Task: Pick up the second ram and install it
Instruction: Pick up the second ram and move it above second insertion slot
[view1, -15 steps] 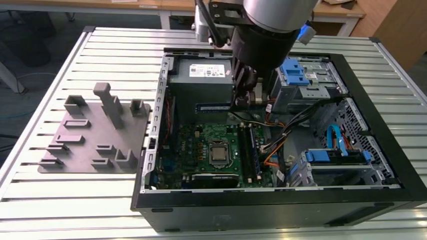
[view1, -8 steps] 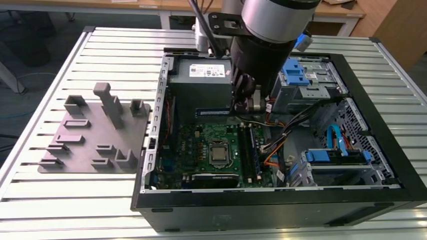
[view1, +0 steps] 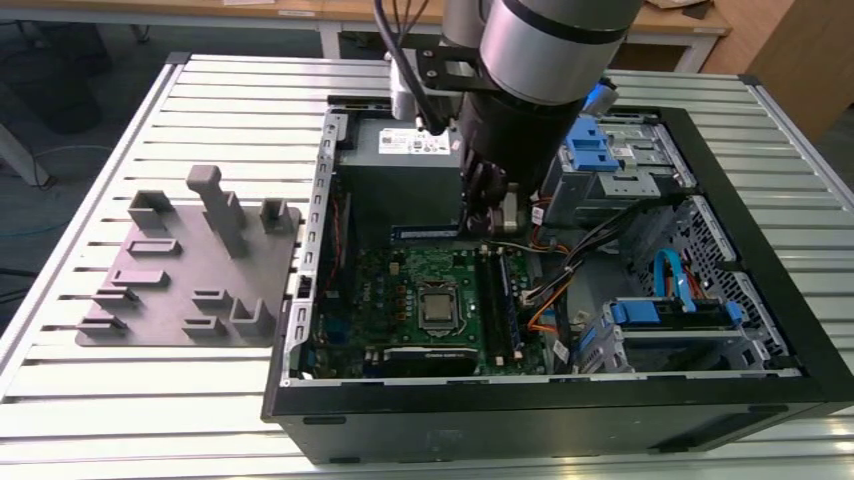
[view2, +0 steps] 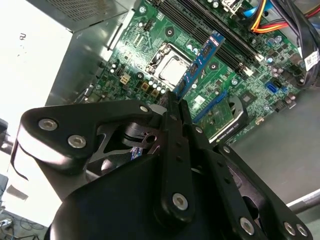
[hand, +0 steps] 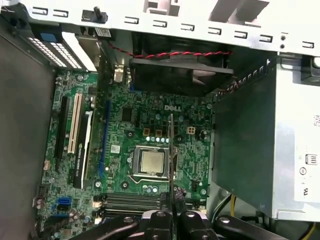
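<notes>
I hold the second ram (view2: 200, 62) clamped in my gripper (view2: 172, 102), edge-on above the motherboard's (hand: 120, 125) middle by the processor (hand: 151, 162), long axis crosswise to the black slots (hand: 132, 201), near the power supply's (hand: 245, 150) white printed label (hand: 310, 167).

**Camera setup: one off-arm, two on wrist**

Exterior view: high, angled down, wide over tabletop (view1: 80, 400) and open case (view1: 534, 420). First wrist view: close, straight down on motherboard (hand: 125, 125), second ram (hand: 171, 150) edge-on between fingers (hand: 157, 221). Second wrist view: tighter, oblique along fingers toward same board. Shared by all three: CPU socket (view1: 437, 305).
</notes>
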